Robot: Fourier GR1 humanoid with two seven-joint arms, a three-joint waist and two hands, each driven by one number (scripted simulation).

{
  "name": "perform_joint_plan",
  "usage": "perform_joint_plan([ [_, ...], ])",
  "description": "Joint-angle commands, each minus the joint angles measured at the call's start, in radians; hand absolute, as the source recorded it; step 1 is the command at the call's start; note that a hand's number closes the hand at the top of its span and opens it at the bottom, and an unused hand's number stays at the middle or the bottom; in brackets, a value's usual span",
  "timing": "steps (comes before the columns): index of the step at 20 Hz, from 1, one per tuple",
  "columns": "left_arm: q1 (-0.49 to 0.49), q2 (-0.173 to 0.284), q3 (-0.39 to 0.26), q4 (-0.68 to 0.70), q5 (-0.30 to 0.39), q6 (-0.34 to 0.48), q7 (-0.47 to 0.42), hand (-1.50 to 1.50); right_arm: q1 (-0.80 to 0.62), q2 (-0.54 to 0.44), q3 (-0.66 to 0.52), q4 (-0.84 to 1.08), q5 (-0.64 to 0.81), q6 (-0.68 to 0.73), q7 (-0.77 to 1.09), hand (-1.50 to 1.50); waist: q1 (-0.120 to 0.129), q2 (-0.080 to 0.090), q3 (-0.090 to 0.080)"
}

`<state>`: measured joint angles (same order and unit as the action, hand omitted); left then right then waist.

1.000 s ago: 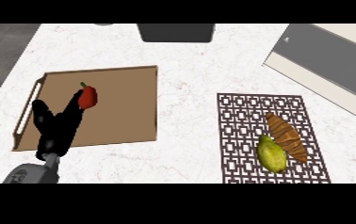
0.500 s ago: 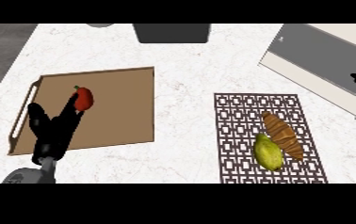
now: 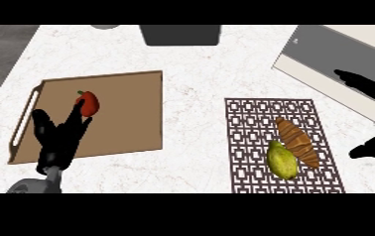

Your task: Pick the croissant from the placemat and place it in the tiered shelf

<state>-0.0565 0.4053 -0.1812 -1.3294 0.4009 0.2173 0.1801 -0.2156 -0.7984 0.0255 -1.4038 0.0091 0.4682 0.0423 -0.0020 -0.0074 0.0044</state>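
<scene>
The croissant (image 3: 298,142) lies on the placemat (image 3: 253,146), towards its right side, stretched on a slant from upper left to lower right. Nothing is holding it. Right against its left flank sits a yellow-green fruit (image 3: 282,159), touching or all but touching it, also on the mat. The placemat is a dark lattice pattern, lying flat on the pale speckled worktop (image 3: 198,71) at the right of the view.

Further right, at the picture's edge, two black shapes show: one beside the placemat's lower right and one higher up over the pale slanted unit (image 3: 322,56) in the upper right corner. They look like parts of the right hand (image 3: 364,150), but too little shows to tell how its fingers stand. That grey and cream unit may be the tiered shelf; its levels cannot be made out from here.

Over on the left, well apart from the croissant, a brown cutting board (image 3: 124,111) with a white handle slot along its left edge lies on the worktop. A red pepper (image 3: 88,103) with a green stem rests on it near the upper left. The left hand (image 3: 57,137) sits over the board's lower left part, fingers (image 3: 75,116) spread and pointing up, tips just beside the pepper, gripping nothing. A dark container (image 3: 180,34) stands at the top centre of the worktop.
</scene>
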Motion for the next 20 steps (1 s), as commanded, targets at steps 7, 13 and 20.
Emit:
perform_joint_plan([
  [7,-0.037,-0.014,0.028,0.005,-0.014,-0.036,0.088,0.0,0.0,0.102,0.115,-0.049,0.199,-0.024,0.144,-1.5,0.008,0.009,-0.004],
  [13,0.012,-0.038,0.045,-0.021,-0.055,-0.065,0.05,0.0,0.101,0.129,0.079,-0.185,0.247,-0.008,0.256,-1.5,0.001,0.007,-0.005],
  [20,0.029,-0.082,0.079,0.018,-0.073,-0.088,0.034,0.0,0.119,0.205,0.084,-0.192,0.384,-0.063,0.252,-1.5,0.002,0.007,-0.005],
])
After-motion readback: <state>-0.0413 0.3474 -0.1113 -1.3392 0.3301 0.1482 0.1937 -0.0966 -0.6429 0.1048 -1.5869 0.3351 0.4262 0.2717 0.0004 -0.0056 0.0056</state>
